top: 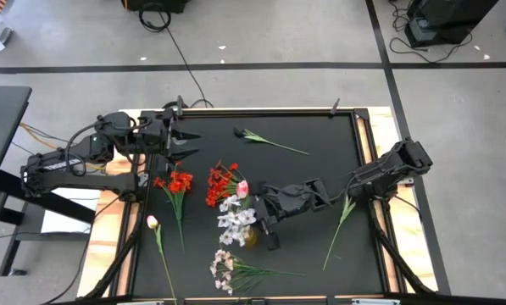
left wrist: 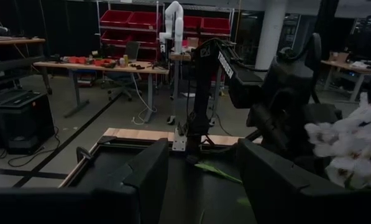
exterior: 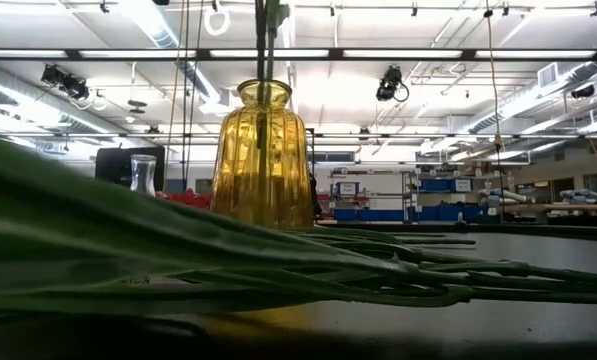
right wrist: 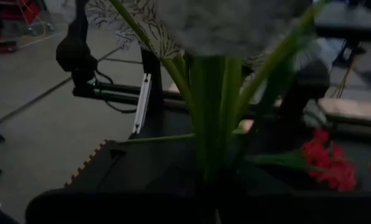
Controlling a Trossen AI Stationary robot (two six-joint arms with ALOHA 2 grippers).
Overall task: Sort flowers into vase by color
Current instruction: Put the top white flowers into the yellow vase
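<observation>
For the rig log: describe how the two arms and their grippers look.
Both arms are dark, jointed links. The left arm carries loose dark cables near its base; the right arm looks blocky. The left gripper has broad, flat black fingers. The right gripper is black too.

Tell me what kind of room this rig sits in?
Most likely a robotics lab or workshop. The left wrist view shows shelves of red bins and a white robot arm by a workbench; the low view shows an open ceiling with strip lights.
</observation>
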